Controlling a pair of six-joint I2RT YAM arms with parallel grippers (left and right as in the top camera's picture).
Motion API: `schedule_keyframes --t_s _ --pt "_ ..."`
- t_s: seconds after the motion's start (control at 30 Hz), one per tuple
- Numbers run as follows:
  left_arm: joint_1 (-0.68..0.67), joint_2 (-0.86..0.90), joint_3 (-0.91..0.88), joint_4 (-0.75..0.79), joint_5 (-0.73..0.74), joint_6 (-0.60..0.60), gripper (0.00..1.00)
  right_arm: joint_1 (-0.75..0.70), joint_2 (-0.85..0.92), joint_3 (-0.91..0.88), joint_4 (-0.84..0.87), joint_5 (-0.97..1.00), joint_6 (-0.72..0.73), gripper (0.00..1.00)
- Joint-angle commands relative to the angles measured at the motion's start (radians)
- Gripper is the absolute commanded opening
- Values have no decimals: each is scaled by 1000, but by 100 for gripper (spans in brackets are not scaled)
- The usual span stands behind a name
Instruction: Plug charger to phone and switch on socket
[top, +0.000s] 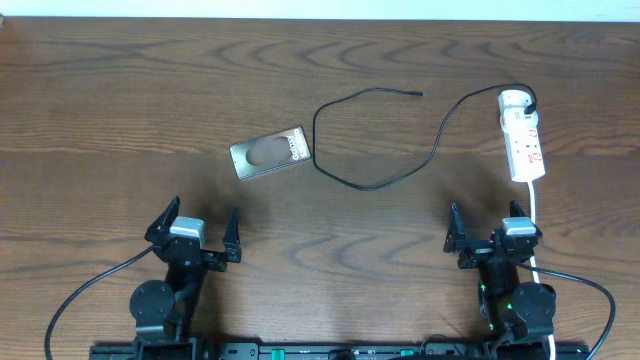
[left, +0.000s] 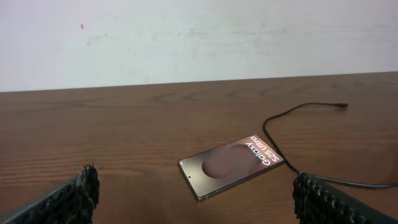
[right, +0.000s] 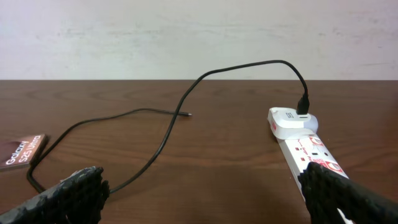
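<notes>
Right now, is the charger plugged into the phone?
No, the free tip of the charger lies on the table, apart from the phone.

Glossy metallic phone (left: 231, 167) lies on grained wooden table (top: 120, 110).

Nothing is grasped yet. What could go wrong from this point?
The connector tip is small and lies flat on the table, so a pinch may miss or slip. The phone lies loose; pushing the connector in might slide it. The charger is plugged in at the socket, so tugging it could drag the socket.
</notes>
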Motion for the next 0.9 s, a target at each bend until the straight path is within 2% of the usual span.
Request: schedule_keyframes --t_s 0.0,0.23,0.3,0.37,0.4,0.47,0.57,0.87 --pt "4 -6 -28 -14 -5 -8 98 -6 -6 -1 -5 -10 -12 99" --pt "3 -6 -28 -14 27 -10 98 -6 -6 -1 -5 -10 -12 99" --pt "3 -6 -27 -14 51 -53 98 -6 -6 -1 -5 -10 -12 99" --pt "2 -6 -27 -14 51 -174 98 -6 -6 -1 -5 -10 -12 99" --pt "2 -6 -27 -14 51 -299 98 -6 -6 -1 -5 -10 -12 99" --pt "2 -5 -27 -14 51 -461 98 -6 -6 -1 -5 -10 -12 99" --pt "2 1 -27 -14 51 -616 98 -6 -6 -1 -5 -10 -12 99" --pt "2 8 -27 -14 73 -638 98 -6 -6 -1 -5 -10 -12 99"
